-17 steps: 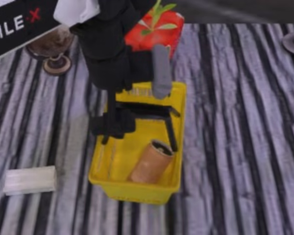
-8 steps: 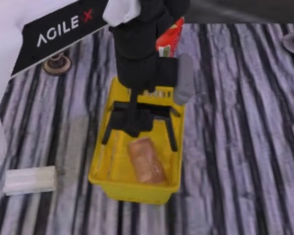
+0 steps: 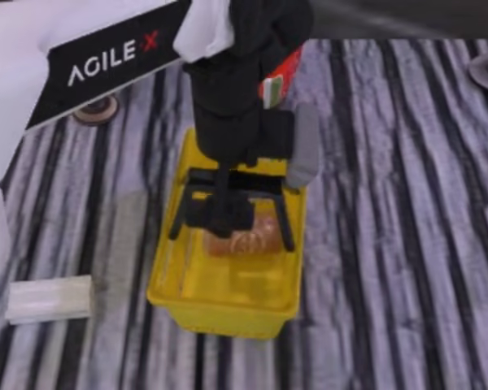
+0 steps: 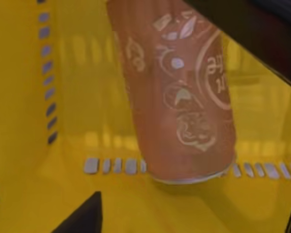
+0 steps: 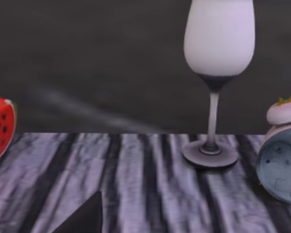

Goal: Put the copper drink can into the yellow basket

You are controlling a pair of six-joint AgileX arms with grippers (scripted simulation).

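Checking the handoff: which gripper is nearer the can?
Left. The left gripper hangs over the can inside the basket. The right gripper is out of the top view, off by a wine glass.

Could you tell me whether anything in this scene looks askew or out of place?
Only mildly: the small copper-orange drink can lies on its side inside the large yellow slotted plastic basket, under the left gripper, rather than upright. Nothing spilled or damaged.

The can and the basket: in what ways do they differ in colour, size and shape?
The can is copper-orange with pale emblems; the basket is bright yellow with slotted walls. The can is a small cylinder; the basket is a much larger rectangular container with black handles. The can lies inside the basket, under the left gripper. The basket sits on the striped table.
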